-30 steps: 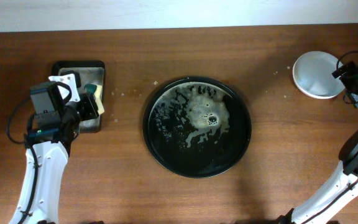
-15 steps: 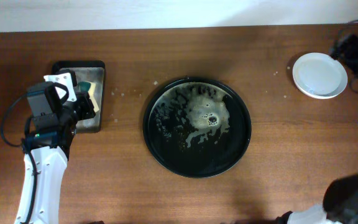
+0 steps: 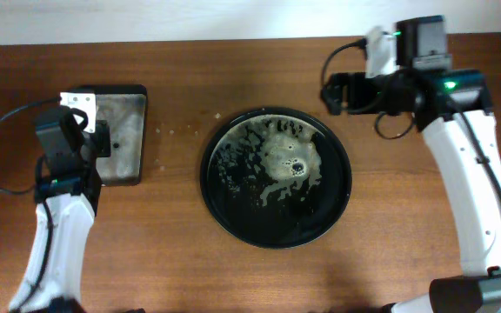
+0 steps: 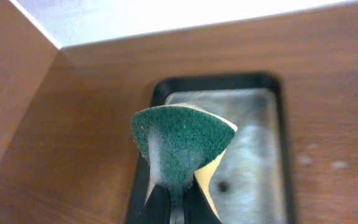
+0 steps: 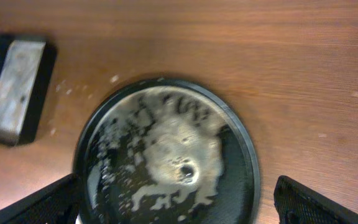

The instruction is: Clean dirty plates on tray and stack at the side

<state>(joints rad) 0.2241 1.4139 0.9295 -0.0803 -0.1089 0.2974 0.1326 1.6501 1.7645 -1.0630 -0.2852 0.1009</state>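
Left claw (image 4: 174, 202): I read jaws fully closed, pinching folded green-and-yellow scouring sponge (image 4: 182, 146); sponge sticks out ahead of fingertips. Small rectangular black sponge tray (image 4: 216, 81) lies directly beneath claw, wet inside. Right claw (image 3: 329, 94): I read jaws spread wide, nothing between them. Large round black rimmed tray (image 3: 203, 178) sits below and ahead of right claw, apart from fingers, foamy residue (image 3: 285, 161) across floor.

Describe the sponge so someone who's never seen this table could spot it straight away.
Find the big round tray mid-table, then the small rectangular tray to its left. Just above that, the left gripper pinches the sponge: green scouring face, yellow backing, folded like a fan, the only green thing there.
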